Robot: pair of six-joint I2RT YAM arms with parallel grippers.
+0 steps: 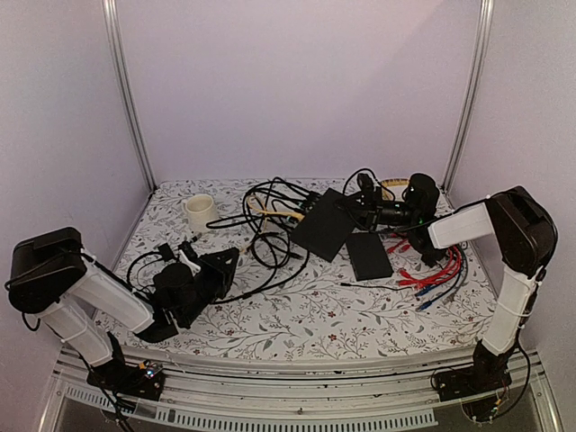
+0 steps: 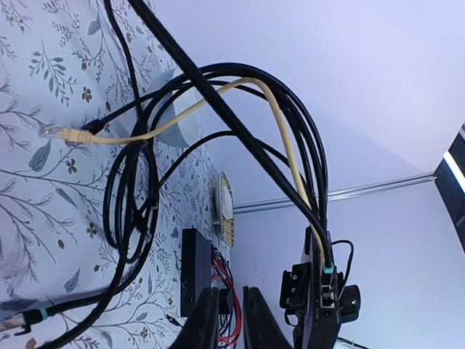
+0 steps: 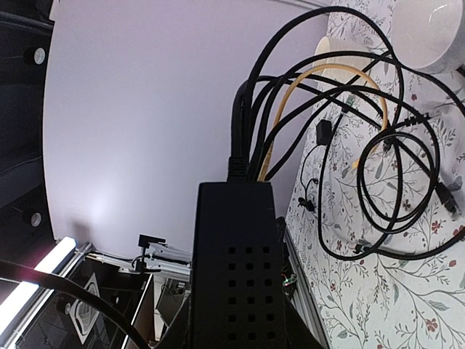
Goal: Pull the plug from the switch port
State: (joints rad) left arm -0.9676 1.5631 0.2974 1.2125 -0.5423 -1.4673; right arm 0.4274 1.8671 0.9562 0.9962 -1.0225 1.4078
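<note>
The switch (image 1: 326,225), a flat black box, is held tilted off the table at the back centre. My right gripper (image 1: 367,216) is shut on its far end. In the right wrist view its vented face (image 3: 236,254) fills the space between my fingers. Several black cables and a beige one run into its port edge, among them a black plug (image 3: 238,166). From the left wrist the switch (image 2: 321,316) shows edge-on, with a teal-collared plug (image 2: 328,270) seated in a port. My left gripper (image 1: 225,261) is raised above the table at the left; its fingers (image 2: 205,320) stand a narrow gap apart, with nothing between them.
A shorter black box (image 1: 369,255) lies flat right of the switch. Red and blue cables (image 1: 436,270) lie by the right arm. A cream mug (image 1: 199,211) stands at the back left. Black cable loops (image 1: 270,238) sprawl mid-table. A loose beige plug (image 2: 54,133) lies on the cloth.
</note>
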